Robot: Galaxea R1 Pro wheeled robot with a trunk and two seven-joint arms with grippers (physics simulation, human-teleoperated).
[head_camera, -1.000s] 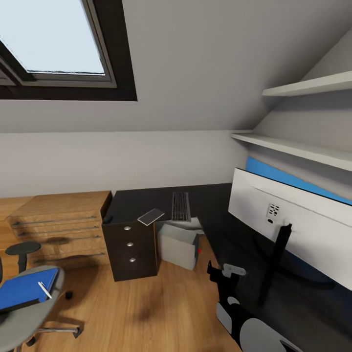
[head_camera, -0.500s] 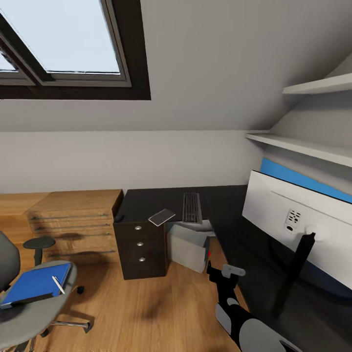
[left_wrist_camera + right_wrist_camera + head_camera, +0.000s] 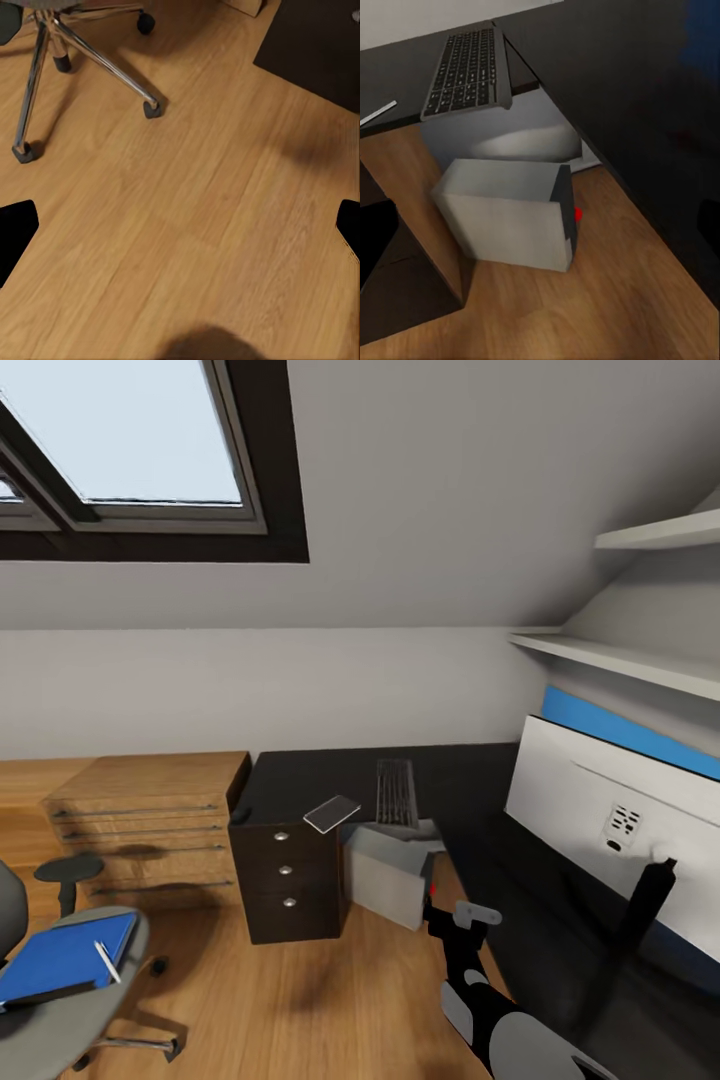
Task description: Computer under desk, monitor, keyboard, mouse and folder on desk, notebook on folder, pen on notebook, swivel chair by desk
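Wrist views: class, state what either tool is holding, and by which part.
Nothing is held. The left tool is open over bare wood floor; the right tool is open, facing the boxy grey computer tower.

Matt black desk (image 3: 470, 780), wood-grain floor (image 3: 195, 225), chrome chair base (image 3: 90, 52).

On the surface (image 3: 300, 775), the keyboard (image 3: 396, 792) lies at centre, the notebook (image 3: 333, 813) just beside it at nine o'clock, the monitor (image 3: 620, 820) at three o'clock. The computer (image 3: 388, 872) sits beneath the keyboard. At seven o'clock, the swivel chair (image 3: 60, 1020) carries the folder (image 3: 60, 958), the pen (image 3: 107, 962) on top.
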